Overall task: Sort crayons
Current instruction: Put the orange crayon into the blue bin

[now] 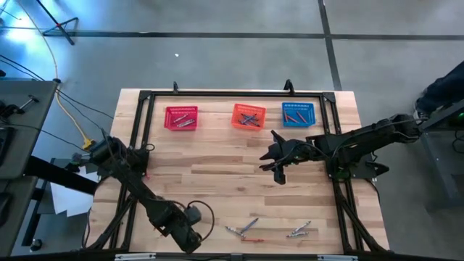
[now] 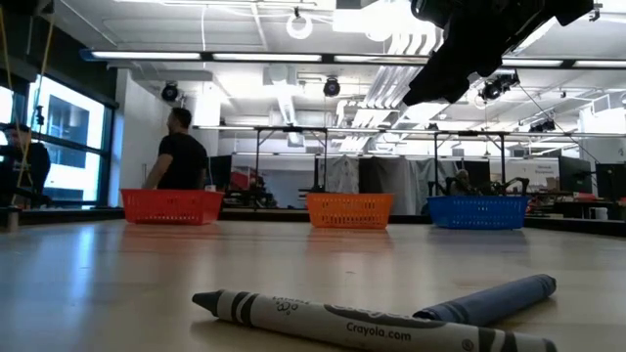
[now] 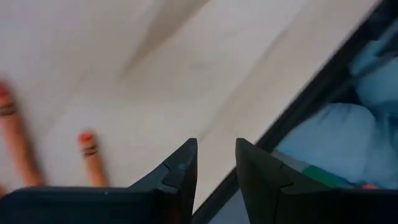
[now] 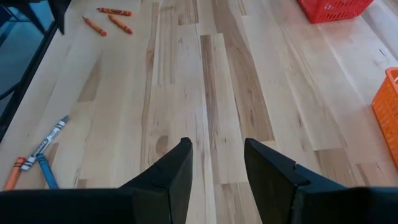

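Note:
Loose crayons lie near the table's front edge: a grey and blue pair (image 1: 243, 229), a red one (image 1: 251, 239) and a grey one (image 1: 298, 232). In the low view a grey crayon (image 2: 333, 318) and a blue crayon (image 2: 494, 298) lie crossed. My left gripper (image 3: 216, 144) hangs open over the front left of the table (image 1: 193, 241), with nothing between its fingers. Three orange crayons (image 3: 92, 155) lie beside it. My right gripper (image 4: 216, 144) waits open above the table's middle (image 1: 279, 172).
A red basket (image 1: 181, 117), an orange basket (image 1: 248, 116) and a blue basket (image 1: 298, 114) stand in a row at the far edge, each holding crayons. A black frame rail (image 3: 298, 112) runs along the table's edge. A person (image 2: 181, 147) stands beyond the table.

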